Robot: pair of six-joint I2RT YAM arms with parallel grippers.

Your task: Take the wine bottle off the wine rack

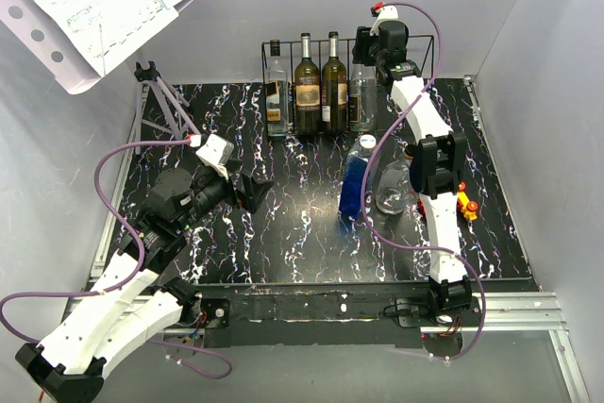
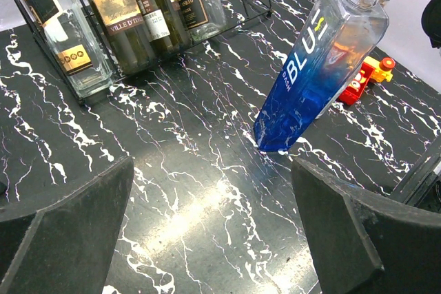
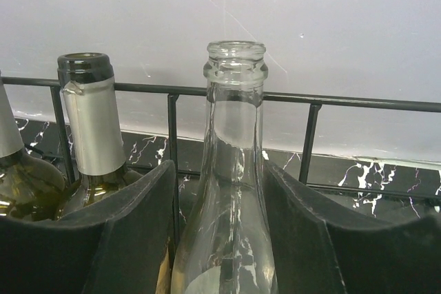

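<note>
Right wrist view: right gripper (image 3: 219,177) astride the neck of the clear bottle (image 3: 234,101), pads close on both sides; impossible to tell whether clamped or merely flanking. Clear bottle upright inside the wine rack (image 3: 358,103), mouth above the rack's top wire; foil-capped dark bottle (image 3: 93,122) likewise inside the rack. Left gripper (image 2: 213,225) spread wide, empty, well in front of the rack. Blue bottle (image 2: 317,74) standing outside the rack, in front of it. Judged stage: grasp nearly set; lift up and out of the rack, then set-down outside it, not yet done.
</note>
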